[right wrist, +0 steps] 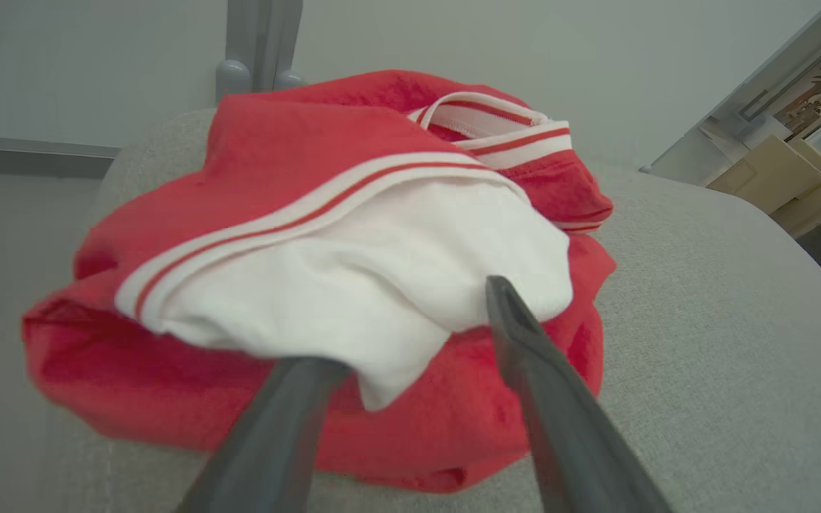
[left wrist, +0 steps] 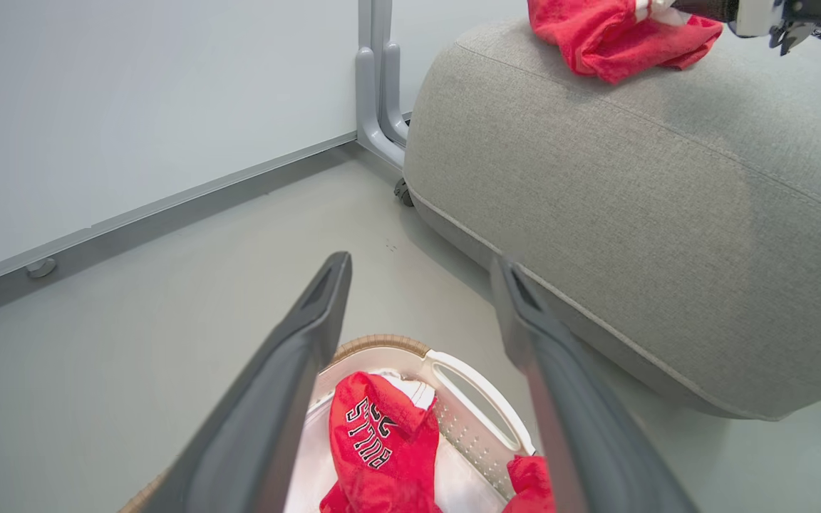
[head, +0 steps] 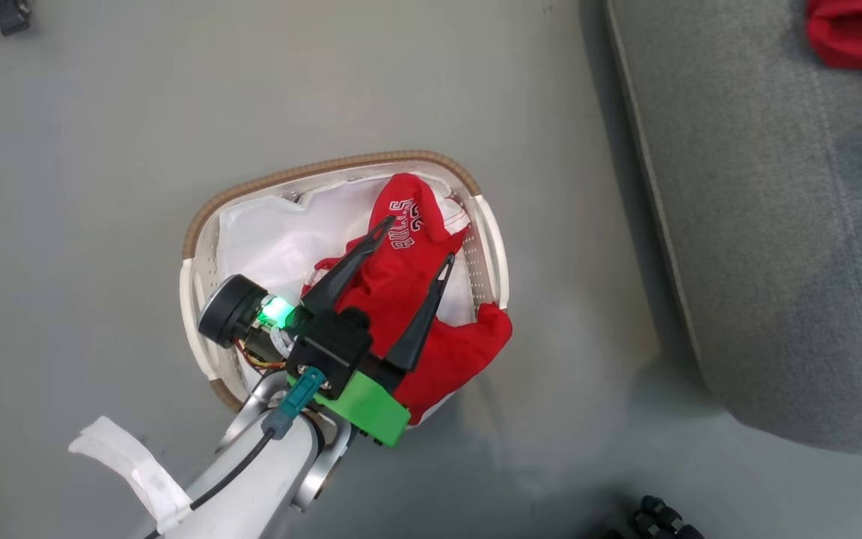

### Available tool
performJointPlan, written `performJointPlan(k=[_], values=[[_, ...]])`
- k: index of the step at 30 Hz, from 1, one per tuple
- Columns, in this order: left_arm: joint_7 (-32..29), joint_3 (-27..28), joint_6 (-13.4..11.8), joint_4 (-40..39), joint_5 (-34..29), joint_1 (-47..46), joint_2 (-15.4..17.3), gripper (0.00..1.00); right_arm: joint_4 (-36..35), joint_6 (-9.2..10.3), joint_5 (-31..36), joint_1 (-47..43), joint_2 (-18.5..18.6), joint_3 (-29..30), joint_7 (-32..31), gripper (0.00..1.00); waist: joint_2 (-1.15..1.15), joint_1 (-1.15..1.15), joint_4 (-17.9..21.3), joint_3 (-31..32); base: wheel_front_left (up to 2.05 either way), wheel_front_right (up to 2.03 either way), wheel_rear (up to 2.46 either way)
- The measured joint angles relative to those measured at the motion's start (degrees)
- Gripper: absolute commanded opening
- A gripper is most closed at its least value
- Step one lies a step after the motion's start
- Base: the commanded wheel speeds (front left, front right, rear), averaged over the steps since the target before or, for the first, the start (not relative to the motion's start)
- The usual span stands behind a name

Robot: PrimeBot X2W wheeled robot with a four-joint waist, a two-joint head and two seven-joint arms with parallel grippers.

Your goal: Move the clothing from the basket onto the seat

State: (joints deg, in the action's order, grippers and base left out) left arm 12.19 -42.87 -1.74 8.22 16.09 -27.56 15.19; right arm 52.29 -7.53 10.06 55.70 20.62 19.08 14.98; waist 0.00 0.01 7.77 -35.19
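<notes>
One large grey seat [head: 775, 224] carries the striped garment [right wrist: 353, 285]. Beside it on the floor [head: 102, 150], we find the white basket [head: 195, 232] holding the BULLS garment [head: 401, 266]. Our left gripper [head: 420, 238] hovers above with fingers spread and empty, and the right gripper [right wrist: 403, 320] has fingers parted at the striped garment.

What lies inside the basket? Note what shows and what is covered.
Inside the basket lies a red BULLS garment, one end draped over the rim, atop a white liner sheet. Garment and left gripper hide the bottom.
</notes>
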Motion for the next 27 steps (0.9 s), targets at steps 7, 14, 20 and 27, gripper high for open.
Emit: performJointPlan(k=[7, 14, 20, 27], values=[[0.56, -0.07, 0.26, 1.0, 0.63, -0.01, 0.18, 1.0, -5.58, 0.0, -2.2, -5.9, -1.58, -3.81, 0.02, 1.0, 0.0, 0.0, 1.19, 3.17, 0.0, 0.0, 0.0], [1.64, 0.66, 0.22, 2.93, 2.42, 0.53, -0.98, 1.0, -8.05, 0.0, -4.93, -10.61, -1.45, -7.38, 0.02, 1.0, 0.0, 0.0, 1.47, 7.84, 0.0, 0.0, 0.0], [2.52, 2.88, -0.08, 4.88, 4.21, 1.37, -1.9, 1.0, -11.52, 0.0, -6.3, -11.35, -0.52, -10.82, 0.02, 1.0, 0.0, -0.01, 0.78, 12.32, 0.0, 0.0, 0.0], [2.85, 9.07, -0.55, 5.35, 7.37, 4.64, -3.54, 1.0, -14.25, 0.0, -8.68, -12.3, -1.98, -15.18, 0.02, 1.0, 0.0, -0.01, -1.46, 18.04, 0.0, 0.0, 0.0]])
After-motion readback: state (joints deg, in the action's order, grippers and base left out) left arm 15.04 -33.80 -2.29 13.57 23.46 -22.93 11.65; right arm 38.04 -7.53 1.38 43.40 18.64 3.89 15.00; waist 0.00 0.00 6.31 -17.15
